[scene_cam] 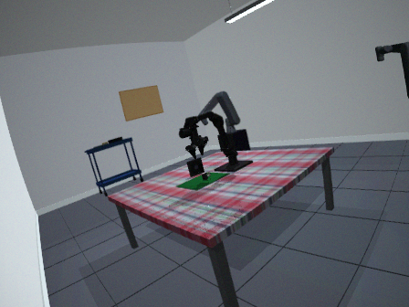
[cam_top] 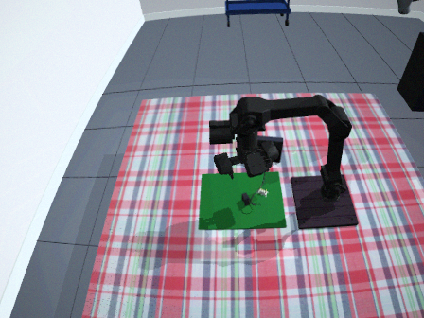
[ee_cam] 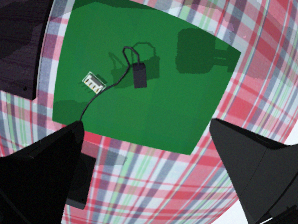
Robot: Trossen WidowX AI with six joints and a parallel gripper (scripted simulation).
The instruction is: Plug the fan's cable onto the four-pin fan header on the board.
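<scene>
The green board (cam_top: 218, 186) (scene_cam: 188, 185) (ee_cam: 165, 115) lies on the checked cloth. The white four-pin header (cam_top: 263, 192) (ee_cam: 93, 83) is on it, with its pins showing in the wrist view. The cable's dark plug (cam_top: 245, 199) (scene_cam: 204, 176) (ee_cam: 140, 75) is apart from the header, over the board's middle, with its shadow beside it. The thin black cable (ee_cam: 118, 84) loops at the plug and runs past the header. My gripper (cam_top: 243, 173) (scene_cam: 199, 156) (ee_cam: 148, 125) is open and empty, high above the board, touching neither board nor plug. The plug's underside is hidden.
The dark square fan (cam_top: 276, 145) (scene_cam: 195, 167) (ee_cam: 81, 181) stands beyond the board's far edge, partly behind my arm in the top view and behind a finger in the wrist view. My arm's dark base plate (cam_top: 308, 215) (scene_cam: 246, 164) (ee_cam: 17, 55) lies beside the board.
</scene>
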